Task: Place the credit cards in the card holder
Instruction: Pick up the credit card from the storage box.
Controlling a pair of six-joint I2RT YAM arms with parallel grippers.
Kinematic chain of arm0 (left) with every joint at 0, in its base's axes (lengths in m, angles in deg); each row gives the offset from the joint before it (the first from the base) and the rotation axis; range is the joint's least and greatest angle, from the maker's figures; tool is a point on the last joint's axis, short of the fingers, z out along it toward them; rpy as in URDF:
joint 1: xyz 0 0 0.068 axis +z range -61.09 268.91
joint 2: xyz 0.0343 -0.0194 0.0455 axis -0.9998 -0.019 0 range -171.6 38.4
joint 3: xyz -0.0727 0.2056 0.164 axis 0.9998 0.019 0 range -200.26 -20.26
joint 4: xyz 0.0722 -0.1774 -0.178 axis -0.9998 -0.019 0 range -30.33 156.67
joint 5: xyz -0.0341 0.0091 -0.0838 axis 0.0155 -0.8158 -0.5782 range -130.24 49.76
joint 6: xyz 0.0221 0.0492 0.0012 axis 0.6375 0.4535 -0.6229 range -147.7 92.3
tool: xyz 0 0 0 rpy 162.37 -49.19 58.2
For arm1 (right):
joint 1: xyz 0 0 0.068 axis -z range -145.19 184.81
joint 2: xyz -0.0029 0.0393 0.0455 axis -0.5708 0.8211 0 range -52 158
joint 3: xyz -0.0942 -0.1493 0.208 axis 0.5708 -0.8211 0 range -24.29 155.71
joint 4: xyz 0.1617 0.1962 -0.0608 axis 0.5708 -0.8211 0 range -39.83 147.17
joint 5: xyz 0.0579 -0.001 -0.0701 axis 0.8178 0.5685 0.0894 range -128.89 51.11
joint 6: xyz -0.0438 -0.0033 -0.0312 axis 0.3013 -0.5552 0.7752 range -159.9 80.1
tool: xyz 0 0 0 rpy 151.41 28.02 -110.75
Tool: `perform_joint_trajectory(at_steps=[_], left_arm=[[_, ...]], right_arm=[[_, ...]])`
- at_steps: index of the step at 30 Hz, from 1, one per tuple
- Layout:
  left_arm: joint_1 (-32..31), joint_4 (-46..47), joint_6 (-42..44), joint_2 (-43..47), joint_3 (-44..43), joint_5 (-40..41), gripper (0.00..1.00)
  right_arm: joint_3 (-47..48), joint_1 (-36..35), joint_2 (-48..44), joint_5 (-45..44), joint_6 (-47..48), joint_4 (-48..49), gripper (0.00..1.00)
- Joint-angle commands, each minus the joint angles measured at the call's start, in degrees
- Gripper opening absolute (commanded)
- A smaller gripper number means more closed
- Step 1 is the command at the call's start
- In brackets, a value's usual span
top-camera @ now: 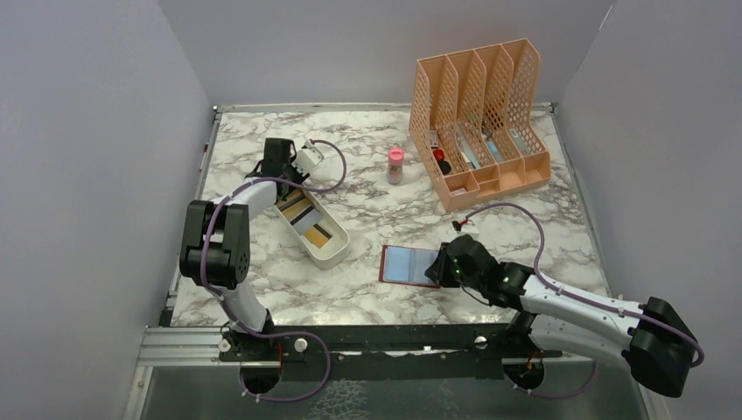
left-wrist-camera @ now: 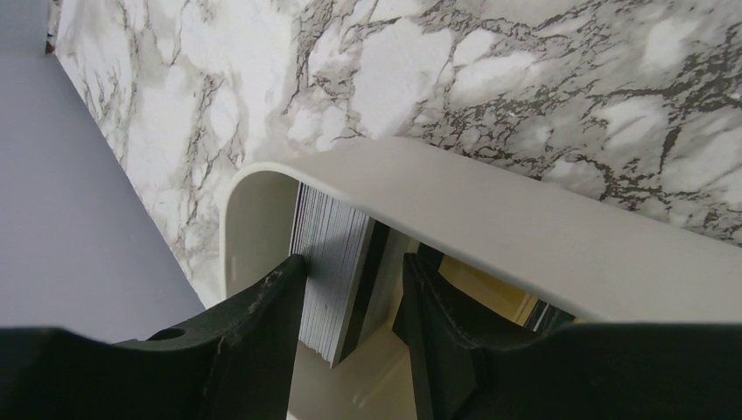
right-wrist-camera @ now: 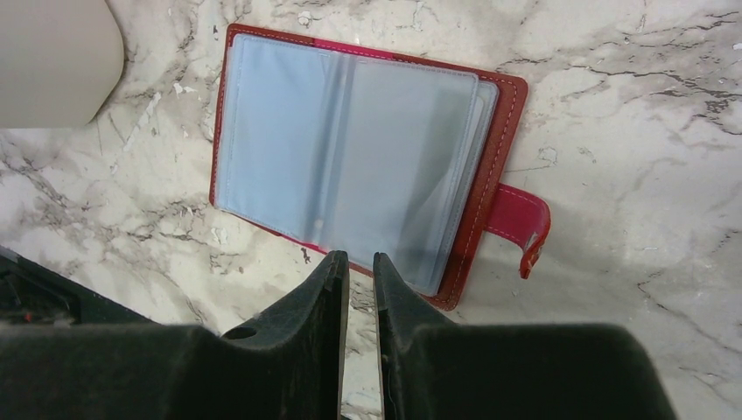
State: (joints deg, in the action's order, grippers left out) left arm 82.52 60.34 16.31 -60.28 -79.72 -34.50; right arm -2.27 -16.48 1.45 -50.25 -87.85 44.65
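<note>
The left claw (left-wrist-camera: 353,261) hangs spread inside the far end of the white tray (left-wrist-camera: 525,227), its fingers (left-wrist-camera: 271,332) straddling a stack of credit cards (left-wrist-camera: 328,254) that stands on edge against the tray's end wall; whether the pads touch the stack cannot be told. The red card holder (right-wrist-camera: 350,149) lies open and flat on the marble tabletop (top-camera: 350,293), near the tray, clear sleeves up and snap tab out to one side. The right claw (right-wrist-camera: 360,258) sits at its near edge, fingers almost pressed together with nothing visible between them.
</note>
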Motion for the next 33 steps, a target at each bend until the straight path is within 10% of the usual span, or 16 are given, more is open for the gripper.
perform_joint_trajectory(at_steps=[1, 9, 33], left_arm=[[-0.3, 3.9, 1.7, -2.0, 0.0, 3.4, 0.47], [-1.0, 4.3, 1.4, -2.1, -0.2, 4.7, 0.2], [-2.5, -4.9, -1.1, 4.5, -3.6, 1.3, 0.0]], right_arm=[[1.5, -0.1, 0.0, -1.9, 0.0, -0.5, 0.22], [1.1, -0.1, -1.1, -2.0, -0.1, -0.7, 0.23], [0.6, -0.1, -1.4, -0.7, 0.0, 0.2, 0.24]])
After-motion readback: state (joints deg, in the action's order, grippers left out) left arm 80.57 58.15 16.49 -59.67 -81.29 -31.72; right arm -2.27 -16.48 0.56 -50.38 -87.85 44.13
